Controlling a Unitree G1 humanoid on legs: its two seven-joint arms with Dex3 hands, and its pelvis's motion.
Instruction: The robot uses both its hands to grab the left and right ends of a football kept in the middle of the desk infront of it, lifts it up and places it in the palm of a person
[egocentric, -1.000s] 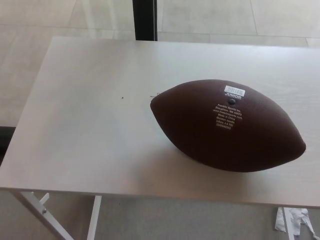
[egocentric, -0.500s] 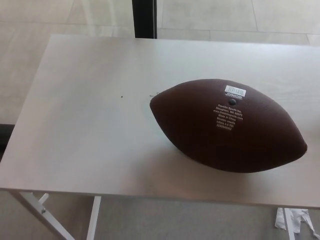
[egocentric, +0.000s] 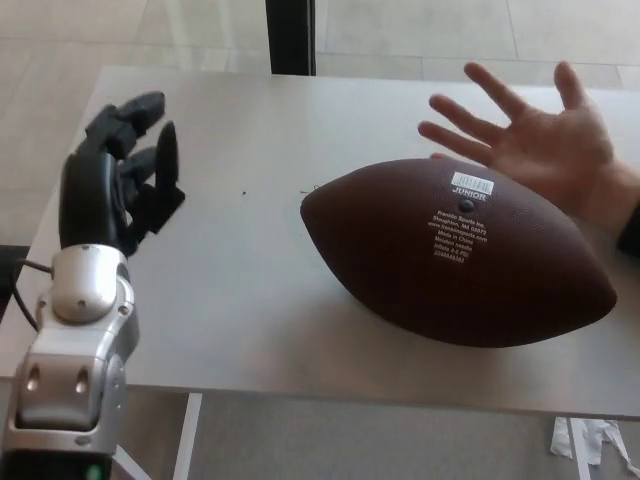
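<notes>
The football (egocentric: 458, 252) is seen lying on the counter (egocentric: 220, 270), well apart from the left hand (egocentric: 120, 180) (fingers (egocentric: 165, 155) apparently spread, holding nothing), with a person's open palm (egocentric: 540, 140) just behind it.

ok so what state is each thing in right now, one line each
football: lying on its side on the desk, not held
left hand: open, fingers apart, above the desk, clear of the football
person's hand: open, palm up, fingers spread, just behind the football
desk: bearing only the football
right hand: not in view
</notes>
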